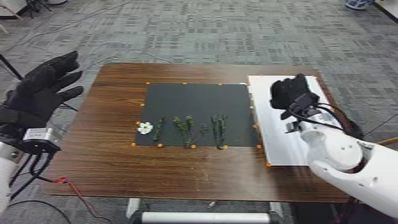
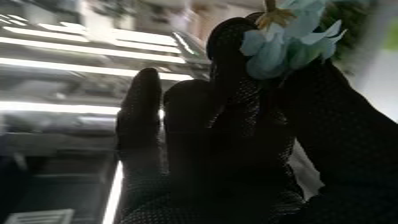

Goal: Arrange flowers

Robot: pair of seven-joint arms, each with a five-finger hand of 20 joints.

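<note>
Pale blue flower pinched in the right hand beside waiting stems

Nearest the robot, a light metal bar [image 1: 204, 217] runs by the near side of the brown wooden tabletop [image 1: 107, 110]. The left hand [image 1: 31, 100] is raised off the left side of the tabletop, released, its fingers extended and loosely spread. A red cable [image 1: 75, 189] crosses the tabletop's near left corner.

The right hand [image 1: 290, 92] is over the far part of a long white panel [image 1: 284, 145], on the right side of the tabletop. In the right wrist view, the right hand [image 2: 222, 165] has a pale blue flower [image 2: 289, 42] pinched between a finger and the thumb; the petals touch the glove and a short piece of stem shows at the flower's base.

To the left of the panel lies a dark mat [image 1: 195, 102], with small orange markers along its edges. Along its near part, a white flower [image 1: 145, 128] sits at the left edge, just beside a thin dark green sprig [image 1: 158, 130]. Farther right, a budded green stem [image 1: 185, 131], a slender sprig [image 1: 202, 131] and a leafy green stem [image 1: 219, 131] lie side by side.

Beyond the tabletop spreads a grey patterned carpet [image 1: 204, 30]. At its far right stands a blue-and-white pot [image 1: 359, 4]; I cannot tell what it contains.
</note>
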